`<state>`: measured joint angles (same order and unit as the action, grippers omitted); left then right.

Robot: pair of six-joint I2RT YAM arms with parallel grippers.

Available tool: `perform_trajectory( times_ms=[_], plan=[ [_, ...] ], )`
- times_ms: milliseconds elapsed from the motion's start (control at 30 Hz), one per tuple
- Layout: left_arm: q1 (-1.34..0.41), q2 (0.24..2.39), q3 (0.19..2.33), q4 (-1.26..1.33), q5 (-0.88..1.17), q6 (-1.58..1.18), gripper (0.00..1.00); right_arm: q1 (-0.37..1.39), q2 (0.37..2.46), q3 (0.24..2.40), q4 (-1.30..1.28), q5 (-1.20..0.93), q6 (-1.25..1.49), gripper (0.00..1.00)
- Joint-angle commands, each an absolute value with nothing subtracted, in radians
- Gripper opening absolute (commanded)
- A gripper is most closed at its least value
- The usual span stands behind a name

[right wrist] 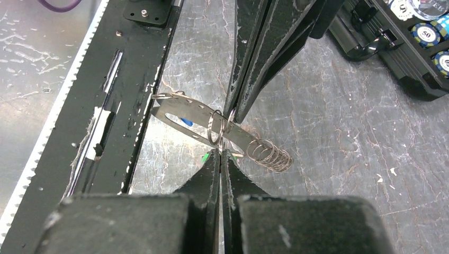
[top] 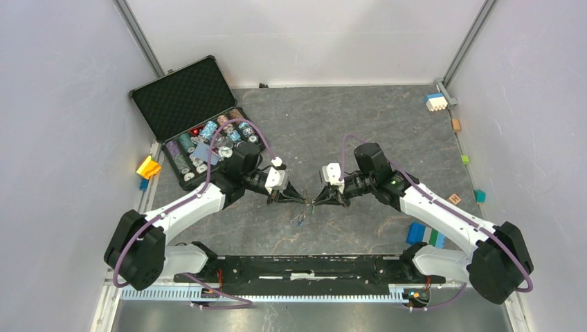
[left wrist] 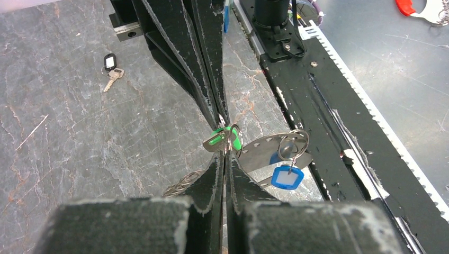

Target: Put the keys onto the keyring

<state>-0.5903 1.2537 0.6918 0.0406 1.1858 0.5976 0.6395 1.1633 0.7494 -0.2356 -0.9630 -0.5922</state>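
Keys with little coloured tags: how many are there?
3. The black-tagged key lies alone on the table; the green-tagged key is held up beside the keyring; the blue-tagged key hangs from it. Others could be hidden.

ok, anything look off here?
The black-tagged key lies alone on the table, apart from the keyring raised between the left gripper and right gripper. The blue-tagged key already hangs on it. Toy blocks lie scattered around the table's edges. Nothing looks spilled.
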Motion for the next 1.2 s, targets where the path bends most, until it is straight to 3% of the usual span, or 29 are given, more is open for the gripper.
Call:
perform_trajectory(
  times_ms=[0,533,800,1167],
  plan=[
    [-0.586,1.238,0.712,0.054,1.185,0.620,0.02,0.642,1.169,0.798,-0.225,-1.009,-0.593,0.00],
    [-0.588,1.248,0.705,0.125,1.144,0.569,0.02,0.693,1.206,0.776,-0.169,-1.036,-0.544,0.00],
    [-0.588,1.244,0.692,0.121,1.199,0.609,0.02,0.693,1.186,0.776,-0.159,-0.923,-0.520,0.00],
    [-0.586,1.238,0.699,0.035,1.210,0.718,0.02,0.686,1.124,0.805,-0.420,-0.890,-0.770,0.00]
  ],
)
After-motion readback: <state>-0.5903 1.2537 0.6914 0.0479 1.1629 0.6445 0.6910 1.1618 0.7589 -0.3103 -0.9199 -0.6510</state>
